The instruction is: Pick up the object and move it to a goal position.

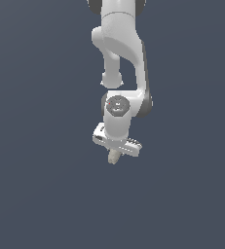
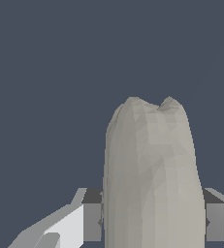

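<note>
In the exterior view the white arm (image 1: 120,53) reaches down from the top centre of the frame, and its pincer (image 1: 115,154) sits just below the middle. The object (image 1: 114,156), a pale beige-grey bumpy lump, pokes out beneath the pincer, clamped between the fingers. In the wrist view the object (image 2: 152,179) fills the lower centre, with a grey finger pad (image 2: 92,222) touching each of its sides.
</note>
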You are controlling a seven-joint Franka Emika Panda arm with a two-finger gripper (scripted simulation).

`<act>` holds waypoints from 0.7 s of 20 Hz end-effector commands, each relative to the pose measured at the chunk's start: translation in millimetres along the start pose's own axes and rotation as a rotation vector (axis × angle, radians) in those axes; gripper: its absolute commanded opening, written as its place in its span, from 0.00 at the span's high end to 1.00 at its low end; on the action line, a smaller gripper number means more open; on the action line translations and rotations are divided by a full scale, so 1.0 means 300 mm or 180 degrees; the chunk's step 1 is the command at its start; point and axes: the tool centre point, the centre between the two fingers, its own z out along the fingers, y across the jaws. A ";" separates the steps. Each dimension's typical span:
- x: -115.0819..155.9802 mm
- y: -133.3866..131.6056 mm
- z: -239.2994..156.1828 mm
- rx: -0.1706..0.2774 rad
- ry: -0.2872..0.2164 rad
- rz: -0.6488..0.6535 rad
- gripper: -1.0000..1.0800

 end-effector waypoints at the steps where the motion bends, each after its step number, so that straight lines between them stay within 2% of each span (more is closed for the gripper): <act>1: -0.005 0.022 -0.060 0.0002 0.0004 0.0001 1.00; 14: -0.053 0.191 -0.530 0.0004 0.0003 0.0002 1.00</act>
